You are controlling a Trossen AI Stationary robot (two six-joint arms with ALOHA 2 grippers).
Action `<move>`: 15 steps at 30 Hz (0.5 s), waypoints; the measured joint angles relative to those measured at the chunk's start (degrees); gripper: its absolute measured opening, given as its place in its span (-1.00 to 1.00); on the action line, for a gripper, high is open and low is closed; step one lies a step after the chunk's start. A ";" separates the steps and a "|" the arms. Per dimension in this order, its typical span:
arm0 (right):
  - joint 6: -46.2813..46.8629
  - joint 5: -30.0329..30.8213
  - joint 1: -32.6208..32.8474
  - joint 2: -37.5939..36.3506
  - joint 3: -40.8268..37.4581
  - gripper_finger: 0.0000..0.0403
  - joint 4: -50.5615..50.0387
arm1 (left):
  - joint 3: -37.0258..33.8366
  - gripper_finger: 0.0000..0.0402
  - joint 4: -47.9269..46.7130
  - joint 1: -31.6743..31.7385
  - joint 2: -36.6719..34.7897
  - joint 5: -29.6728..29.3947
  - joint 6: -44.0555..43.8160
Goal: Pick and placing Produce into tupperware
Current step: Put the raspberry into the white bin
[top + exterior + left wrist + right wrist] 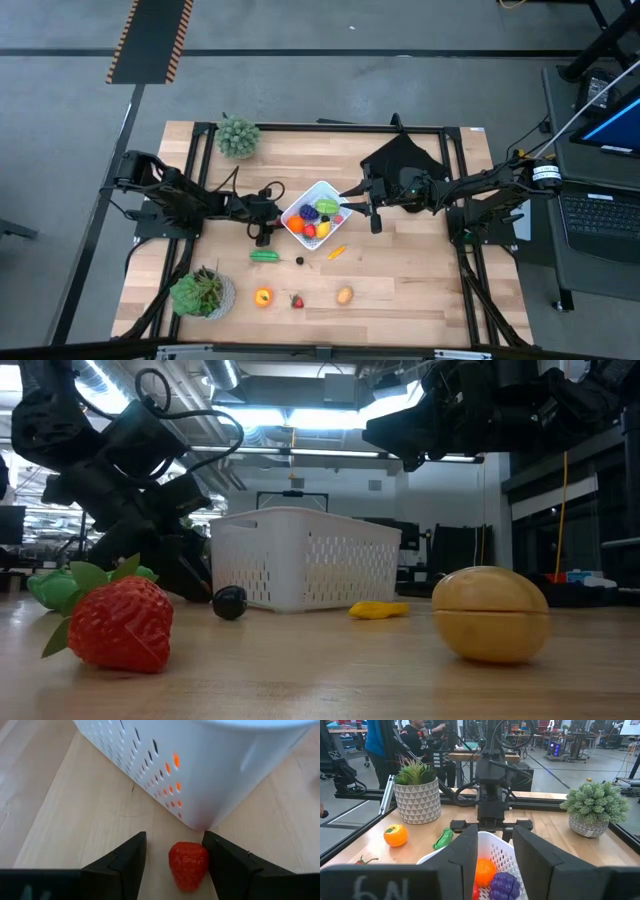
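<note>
Looking down, you see a wooden table (pixel 420 280) with two dark arms reaching toward its middle from opposite sides. Between them sits the white square tupperware (pixel 322 185), turned corner-on and already holding several pieces: purple, green, orange, yellow and red.

Loose produce lies on the bare wood in front of the container:
- a green piece (pixel 265 256)
- a small dark piece (pixel 299 261)
- a yellow-orange piece (pixel 336 252)
- farther forward, an orange fruit (pixel 263 296), a strawberry (pixel 297 300) and a tan piece (pixel 344 295)

The left gripper (pixel 175 840) is low beside the container's left corner. Its fingers are apart, straddling a small red berry (pixel 188 865) that lies just beside the container wall. One finger looks to be touching the berry, and a gap shows on the other side, so you do not have a grip yet.

The right gripper (pixel 495 835) hangs over the container's far rim, fingers apart with nothing between them.

Watch these risks:
- Closing off-centre may squirt the berry out sideways.
- Closing may press it against the wall.
- A finger may catch the container and shove it.
- Lifting toward the opening may bring your two grippers together.
</note>
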 joint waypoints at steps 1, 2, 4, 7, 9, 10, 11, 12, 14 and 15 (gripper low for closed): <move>0.00 0.00 0.00 0.00 0.00 -0.37 0.00 | 0.00 -0.05 -0.19 0.00 0.00 0.06 -0.60; 0.00 0.00 0.00 0.00 0.00 -0.37 0.00 | -0.02 -0.05 -0.30 0.00 0.00 0.13 -1.02; 0.00 0.00 0.00 0.00 0.00 -0.37 0.00 | -0.03 -0.05 -0.36 0.00 0.00 0.14 -1.16; 0.00 0.00 0.00 0.00 0.00 -0.37 0.00 | -0.04 -0.05 -0.36 0.00 0.00 0.16 -1.17; 0.00 0.00 0.00 0.00 0.00 -0.37 0.00 | -0.06 -0.07 -0.39 0.00 0.00 0.22 -1.22; 0.00 0.00 0.00 0.00 0.00 -0.37 0.00 | -0.07 -0.09 -0.39 0.00 0.00 0.27 -1.24; 0.00 0.00 0.00 0.00 0.00 -0.37 0.00 | -0.07 -0.11 -0.39 0.00 0.00 0.35 -1.25; 0.00 0.00 0.00 0.00 0.00 -0.37 0.00 | -0.07 -0.14 -0.39 0.00 0.00 0.38 -1.25; 0.00 0.00 0.00 0.00 0.00 -0.37 0.00 | -0.09 -0.21 -0.39 0.00 0.02 0.62 -1.23; 0.00 0.00 0.00 0.00 0.00 -0.37 0.00 | -0.09 -0.26 -0.39 0.00 0.02 0.90 -1.23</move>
